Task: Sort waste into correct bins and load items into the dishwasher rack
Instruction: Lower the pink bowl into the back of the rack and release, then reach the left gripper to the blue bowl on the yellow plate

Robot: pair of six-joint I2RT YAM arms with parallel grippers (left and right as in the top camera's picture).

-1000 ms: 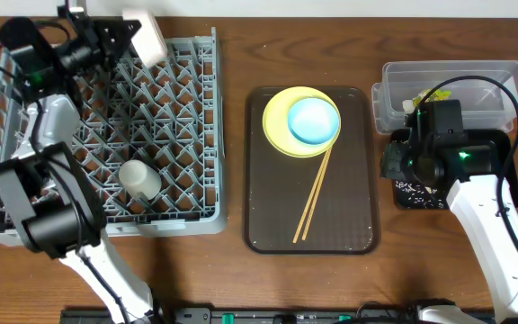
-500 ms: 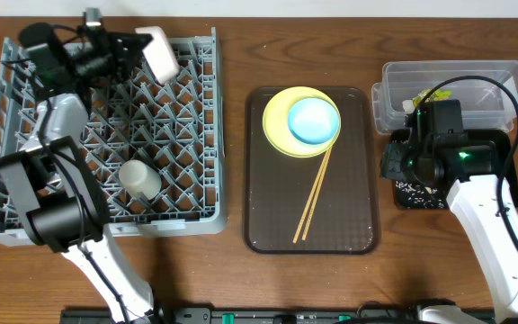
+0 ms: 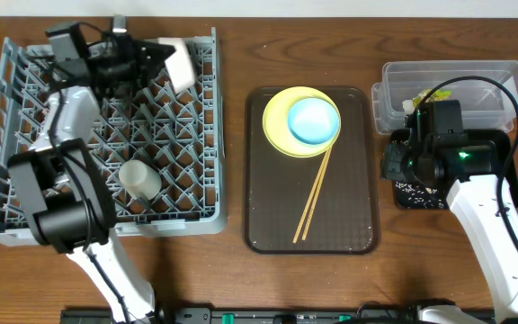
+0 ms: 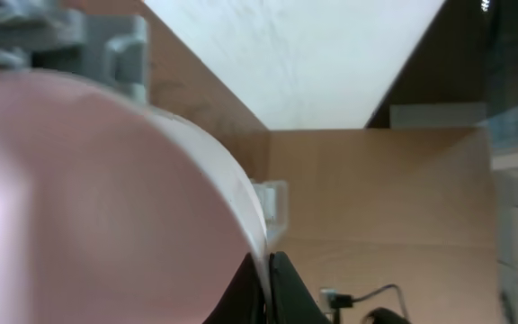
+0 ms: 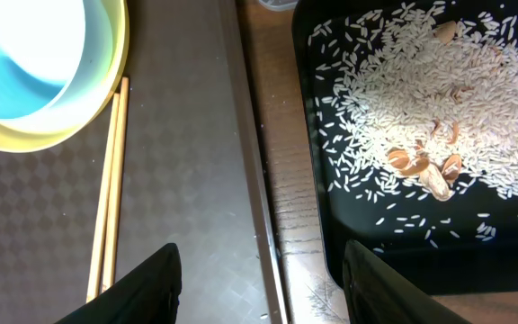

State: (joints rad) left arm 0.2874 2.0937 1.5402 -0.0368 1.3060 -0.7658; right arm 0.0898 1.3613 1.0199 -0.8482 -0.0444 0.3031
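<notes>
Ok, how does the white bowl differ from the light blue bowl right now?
The white bowl is gripped by the left gripper over the dishwasher rack; the light blue bowl sits free on the yellow plate. The white one is tipped sideways; the blue one stands upright. Both are round bowls.

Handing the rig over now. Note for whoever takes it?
Left end effector: shut on the white bowl, held over the rack.
Right end effector: open, empty, above the gap between brown tray and black tray.
Done: cup in rack; rice in black tray; wrapper in clear tub.
Left to do: set the white bowl down, then load blue bowl, yellow plate and chopsticks from the brown tray.
</notes>
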